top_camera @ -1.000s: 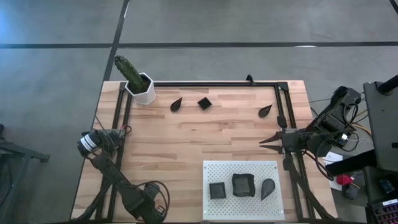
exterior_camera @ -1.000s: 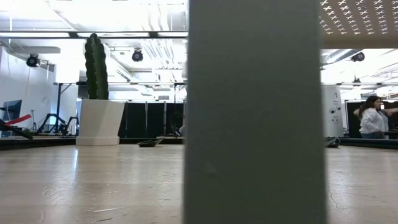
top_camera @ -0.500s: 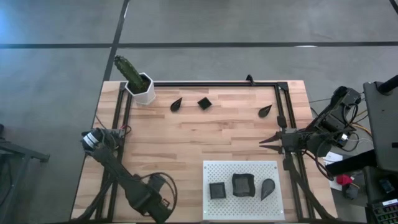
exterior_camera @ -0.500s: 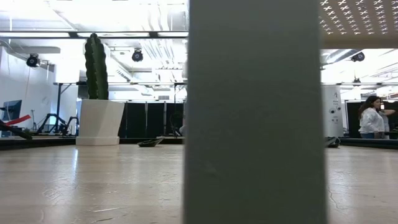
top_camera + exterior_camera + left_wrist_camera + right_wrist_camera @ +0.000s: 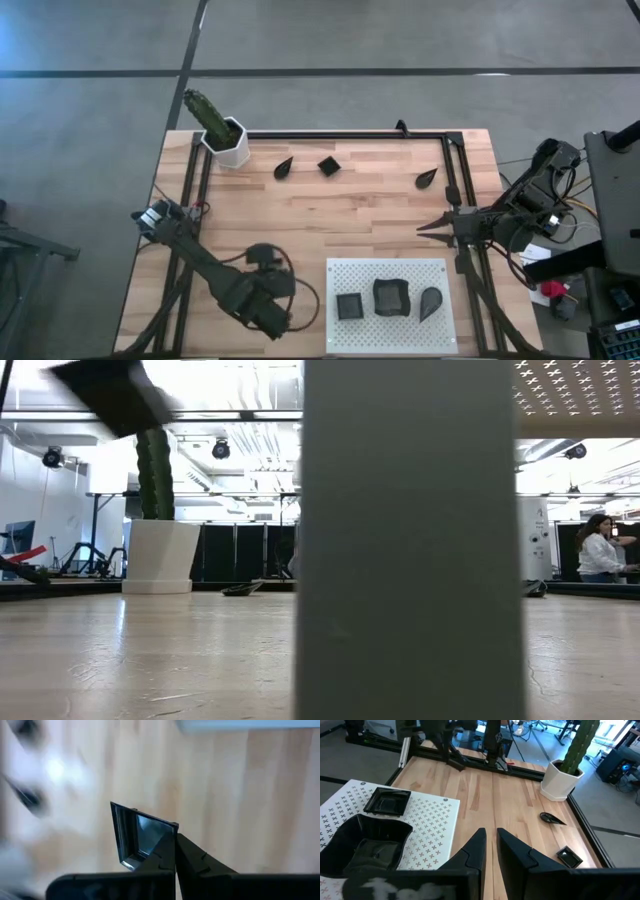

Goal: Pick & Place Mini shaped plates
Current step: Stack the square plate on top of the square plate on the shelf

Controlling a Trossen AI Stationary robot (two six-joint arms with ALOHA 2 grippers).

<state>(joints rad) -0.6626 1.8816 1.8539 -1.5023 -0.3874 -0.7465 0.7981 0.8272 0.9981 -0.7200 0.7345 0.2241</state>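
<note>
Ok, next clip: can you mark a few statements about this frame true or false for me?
1. Three plates lie on the board. True.
2. The left end effector is empty. False: it is shut on a square plate, pinched at its rim.
3. The right end effector is near the table's right edge, open and holding nothing. True.
4. The pot stands on the board. False: it stands on the wood at a table corner, far from the board.
</note>
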